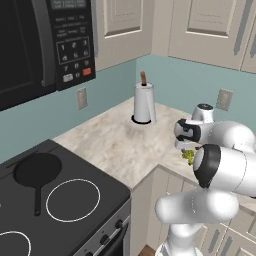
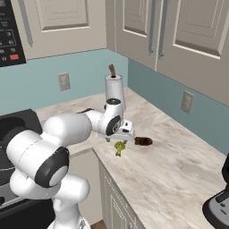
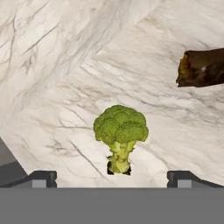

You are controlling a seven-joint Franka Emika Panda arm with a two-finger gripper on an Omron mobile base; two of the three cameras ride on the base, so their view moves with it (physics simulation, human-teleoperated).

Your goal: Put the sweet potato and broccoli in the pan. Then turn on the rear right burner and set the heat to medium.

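1. The left base view looks from behind and left of the white arm, forward and down, across the flat black glass cooktop (image 1: 75, 210) with its small round black skillet (image 1: 37, 170) to the pale marble table (image 1: 120, 140) in the corner.
2. The right base view looks from behind and right of the arm, forward and down along the same table (image 2: 179, 170).
3. Both share the white paper-towel roll on its brown spindle (image 1: 144, 102) (image 2: 114, 89) and the small yellow-green knobbly broccoli (image 1: 188, 156) (image 2: 119, 147).
4. The hand view sits close above the table, facing down on the broccoli (image 3: 120, 133), with the reddish-brown sweet potato (image 3: 202, 67) at its right edge.
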